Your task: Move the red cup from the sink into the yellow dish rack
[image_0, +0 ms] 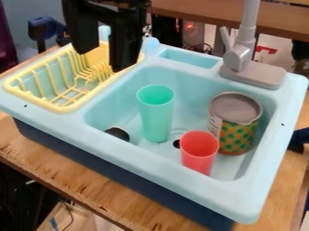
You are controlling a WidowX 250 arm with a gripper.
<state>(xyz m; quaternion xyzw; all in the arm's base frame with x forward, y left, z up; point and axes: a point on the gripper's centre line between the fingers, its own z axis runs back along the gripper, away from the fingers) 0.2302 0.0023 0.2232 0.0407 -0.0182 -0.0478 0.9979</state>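
A yellow dish rack (60,108) sits at the left side of a pale blue toy sink (187,182), itself on a wooden counter (78,180). A solid yellow patch shows at the rack's far side; whether it is part of the rack or something in it, I cannot tell. Above the rack's right part hangs the black gripper (104,59), its two fingers wide apart with nothing held between them. The rack is the thing nearest to it.

Inside the basin, at the near left, is a dark round object (118,133), too hidden to identify. Next comes a tall green cup (157,117), upright, mouth up, with no contents visible. To its right is a dark drain hole (177,144), then a shorter red cup (199,155), also upright and open at the top. Just behind and right of it stands a patterned can (238,133) with a grey top; what is inside cannot be told. Both cups and the can rest in the basin, none of them grasped or raised. A grey faucet (241,49) rises from the far right rim.
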